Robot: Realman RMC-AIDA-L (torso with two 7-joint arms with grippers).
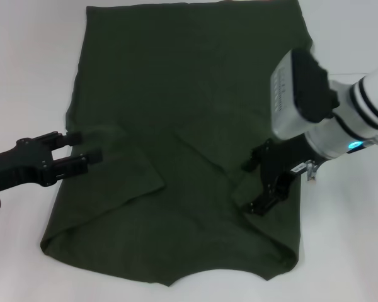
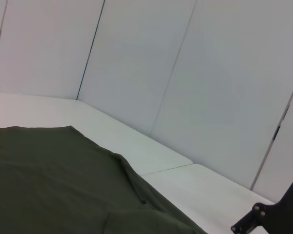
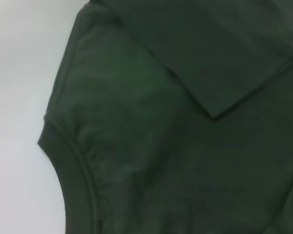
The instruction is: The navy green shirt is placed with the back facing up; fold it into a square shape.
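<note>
The navy green shirt [image 1: 189, 126] lies flat on the white table with its plain side up and both sleeves folded inward over the body. In the head view my left gripper [image 1: 88, 146] is open at the shirt's left edge, its fingertips well above the cloth. My right gripper [image 1: 250, 187] is open above the shirt's right part, near the folded-in sleeve. In the right wrist view the shirt [image 3: 176, 136] fills the picture, with the ribbed neckline [image 3: 80, 180] and a folded sleeve corner [image 3: 215, 114]. The left wrist view shows the shirt [image 2: 53, 185] low across the table.
White table [image 1: 25, 75] surrounds the shirt on all sides. Pale wall panels [image 2: 195, 73] stand behind the table's far edge. A black part of the other arm [image 2: 271, 217] shows in a corner of the left wrist view.
</note>
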